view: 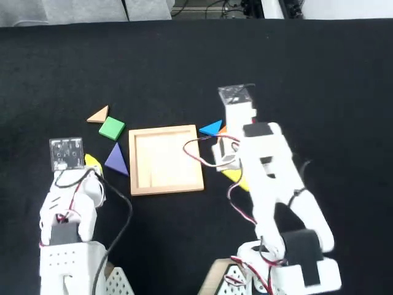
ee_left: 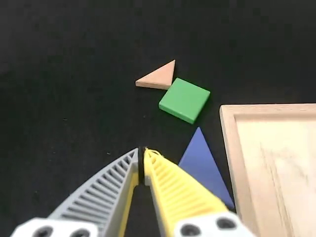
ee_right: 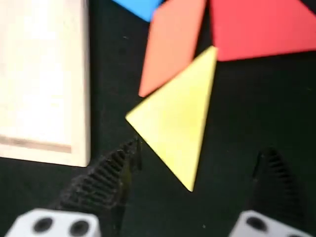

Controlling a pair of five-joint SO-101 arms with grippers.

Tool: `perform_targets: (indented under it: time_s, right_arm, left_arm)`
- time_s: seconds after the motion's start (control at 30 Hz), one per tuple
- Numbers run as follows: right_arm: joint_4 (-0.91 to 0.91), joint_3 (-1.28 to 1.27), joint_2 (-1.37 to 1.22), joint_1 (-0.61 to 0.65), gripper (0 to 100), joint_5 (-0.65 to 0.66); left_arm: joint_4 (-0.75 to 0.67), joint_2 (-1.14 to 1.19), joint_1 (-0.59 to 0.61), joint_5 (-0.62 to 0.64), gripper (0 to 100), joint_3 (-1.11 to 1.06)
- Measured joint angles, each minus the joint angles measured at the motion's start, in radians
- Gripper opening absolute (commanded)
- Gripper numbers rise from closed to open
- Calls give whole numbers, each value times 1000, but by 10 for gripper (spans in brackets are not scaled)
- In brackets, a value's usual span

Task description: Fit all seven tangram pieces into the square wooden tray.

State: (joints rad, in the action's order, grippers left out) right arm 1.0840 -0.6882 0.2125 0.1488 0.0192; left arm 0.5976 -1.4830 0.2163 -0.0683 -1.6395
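Observation:
The square wooden tray (view: pixel 166 129) lies empty in the middle of the table. Left of it lie a tan triangle (view: pixel 99 115), a green square (view: pixel 112 128) and a purple triangle (view: pixel 116 158). My left gripper (ee_left: pixel 143 154) is shut on nothing, low beside the purple triangle (ee_left: pixel 205 165). Right of the tray, my right gripper (ee_right: pixel 200 150) is open and straddles a corner of the yellow triangle (ee_right: pixel 177 123). Beyond it lie an orange parallelogram (ee_right: pixel 173 44), a red triangle (ee_right: pixel 261 27) and a blue triangle (ee_right: pixel 140 6). The right arm hides most of these in the high view.
A black cloth covers the table, with bare room behind the tray and at both far sides. The arms' bases (view: pixel 67 264) stand at the front edge. Cables (view: pixel 199 150) hang from the right arm over the tray's right rim.

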Motion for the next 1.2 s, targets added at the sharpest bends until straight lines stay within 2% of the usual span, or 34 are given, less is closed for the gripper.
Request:
perform_targets:
  time_s: [0.17,0.3,0.4,0.8,1.2]
  right_arm:
    - [-58,0,-64,83,361,-48]
    - [-92,6,-129,84,361,-75]
    - [-97,38,-181,63,361,-78]
    - [-103,149,-368,41,361,-78]
    - [0,157,-341,38,361,-78]
  left_arm:
    - [-106,377,0,0,30,132]
    - [-164,680,17,0,30,256]
    - [-172,813,25,0,30,315]
    - [-172,847,25,0,30,327]
    - [-180,847,25,0,30,327]
